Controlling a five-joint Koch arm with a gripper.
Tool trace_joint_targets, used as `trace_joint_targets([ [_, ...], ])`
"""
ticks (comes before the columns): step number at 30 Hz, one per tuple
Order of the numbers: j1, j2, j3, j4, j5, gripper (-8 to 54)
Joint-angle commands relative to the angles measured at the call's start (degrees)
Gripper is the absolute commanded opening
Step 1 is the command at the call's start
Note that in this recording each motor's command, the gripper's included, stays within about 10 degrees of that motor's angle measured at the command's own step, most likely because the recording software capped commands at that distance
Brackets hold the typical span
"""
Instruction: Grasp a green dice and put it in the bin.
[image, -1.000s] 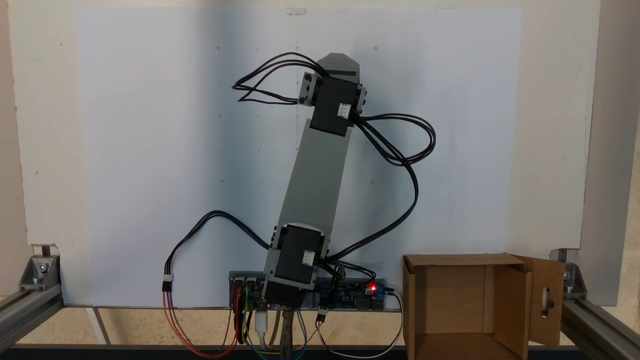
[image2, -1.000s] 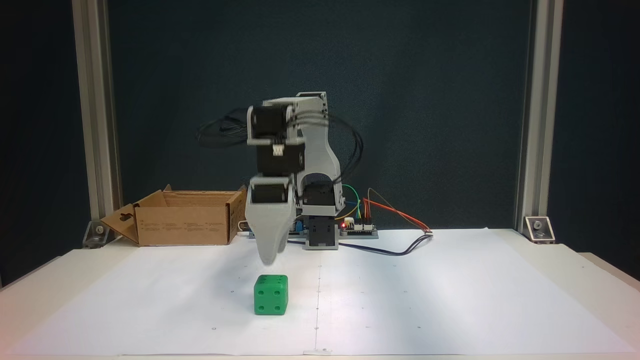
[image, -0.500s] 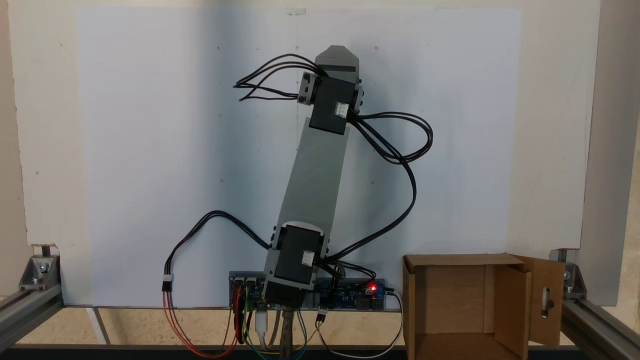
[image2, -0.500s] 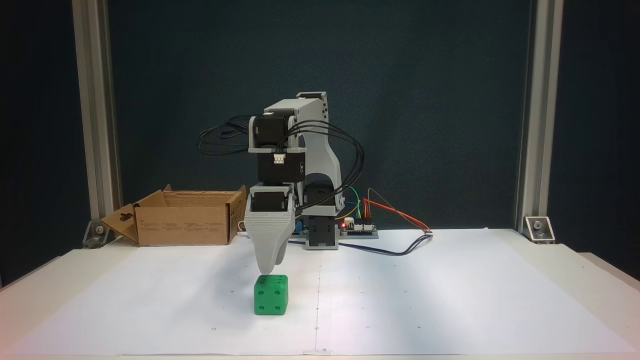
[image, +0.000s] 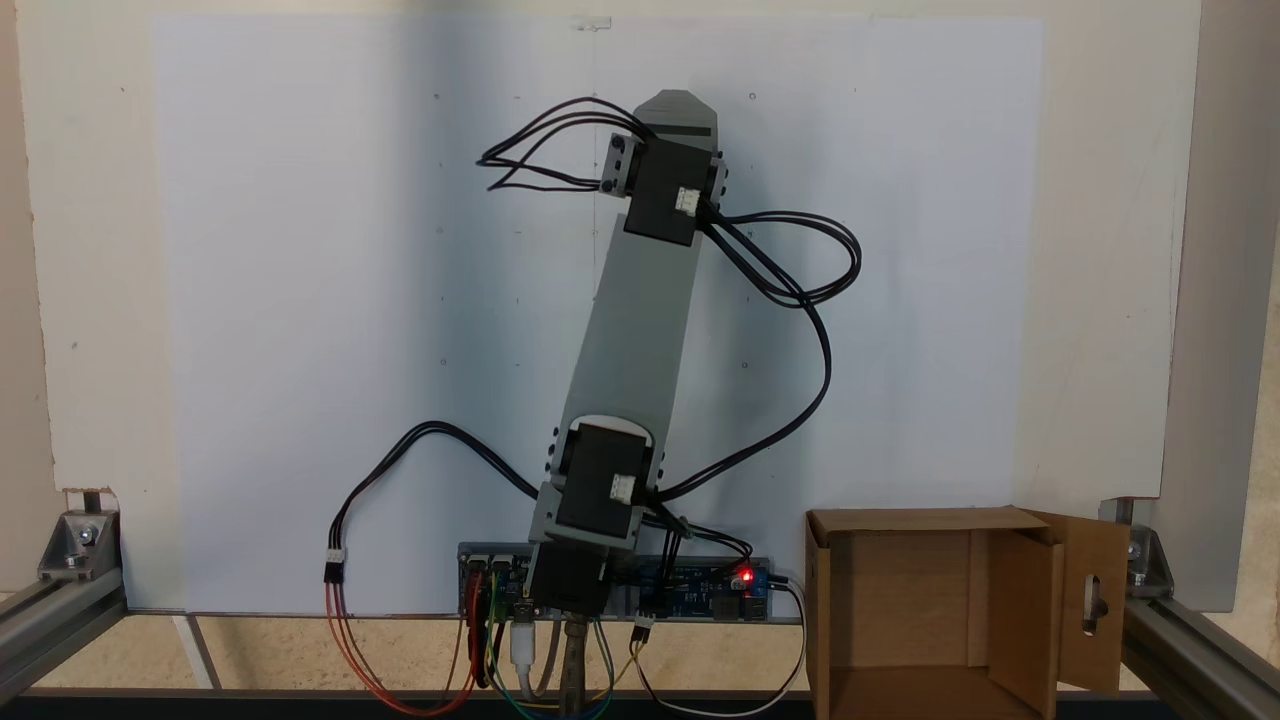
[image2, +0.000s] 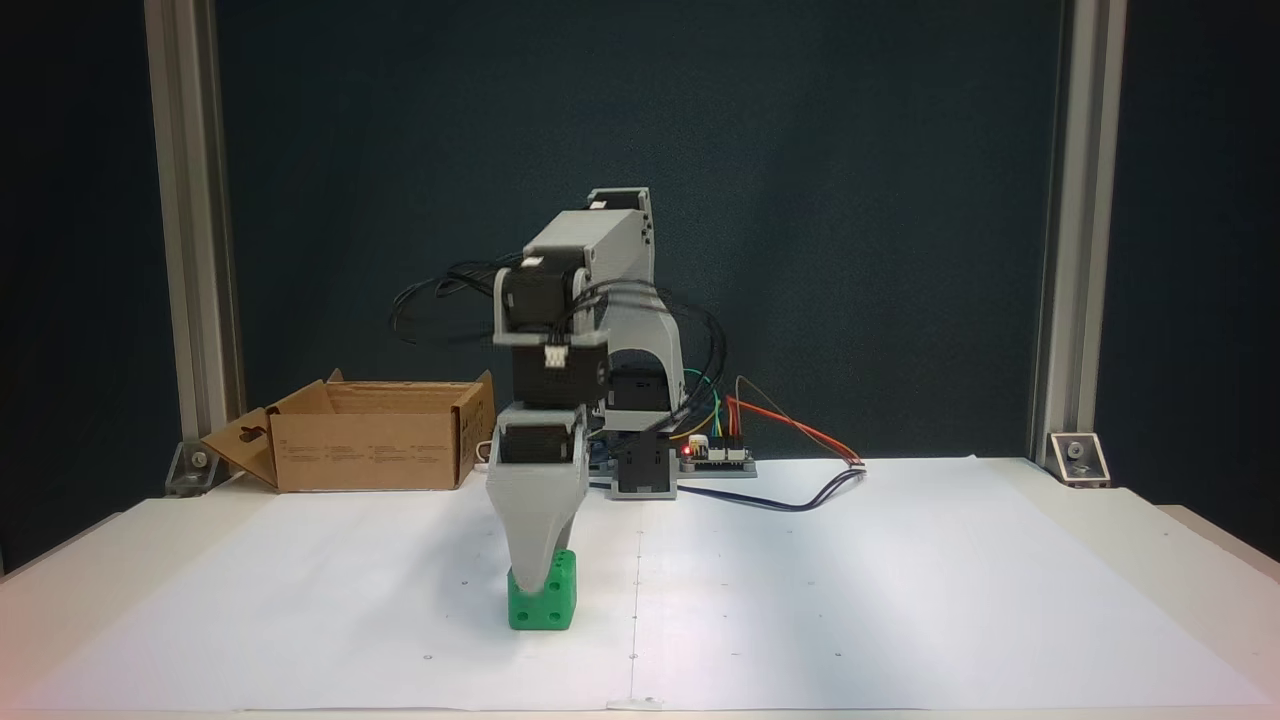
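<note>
Claw (image2: 534, 578) tips straddle the green dice (image2: 551, 606) for a grip; whether it pinches yet, I cannot tell. Behind-left on the bench waits the bin (image2: 370, 452).

The arm (image: 640, 330) has flat grey printed links, black servo blocks with white connectors, looping black cables (image: 800, 290), and a tapered grey gripper (image2: 537, 580).
</note>
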Motion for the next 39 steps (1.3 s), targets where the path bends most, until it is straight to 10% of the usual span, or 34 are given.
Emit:
trace_joint_targets([
  [1,-0.7,-0.1,-1.0,-1.1,0.3,43.1],
  [39,0.6,-3.3,-0.2,-2.3,0.1,38.6],
])
